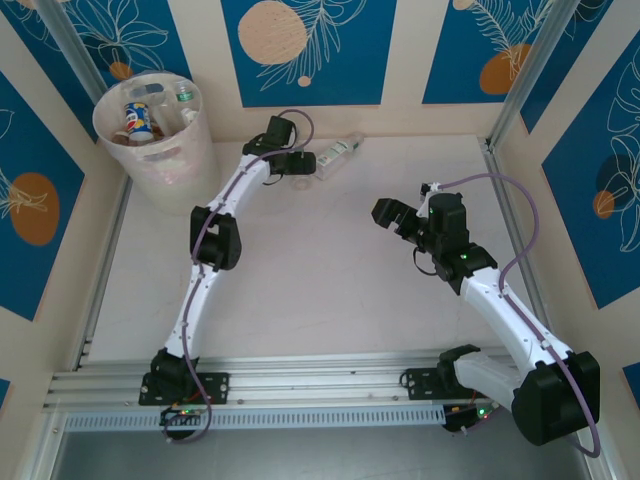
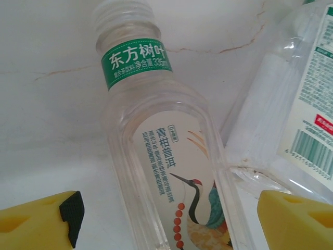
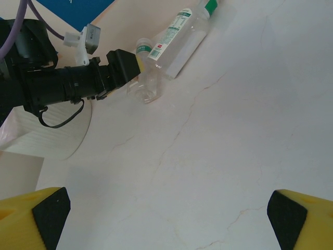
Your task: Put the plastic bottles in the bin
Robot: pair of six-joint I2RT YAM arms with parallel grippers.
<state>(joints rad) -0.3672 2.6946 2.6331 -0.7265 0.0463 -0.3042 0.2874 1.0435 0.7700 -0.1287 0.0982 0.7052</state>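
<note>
A small clear plastic bottle [image 2: 156,156] with a green neck band and a crane picture lies on the table, its open neck pointing away. My left gripper [image 2: 166,224] is open and straddles its lower body, with the yellow fingers [image 2: 39,224] standing a little off each side. A second, longer bottle [image 2: 291,120] with a white label lies right beside it, also with a green neck band. The bin [image 1: 175,165] stands at the far left corner with several bottles [image 1: 140,120] inside. My right gripper [image 3: 166,224] hangs open over bare table mid-right [image 1: 390,215].
The marble table [image 3: 218,135] is bare between the arms. Walls close the back and sides, with a metal post [image 1: 520,80] at the far right corner. A rail [image 1: 300,385] runs along the near edge. The left arm [image 1: 215,240] stretches diagonally toward the far middle.
</note>
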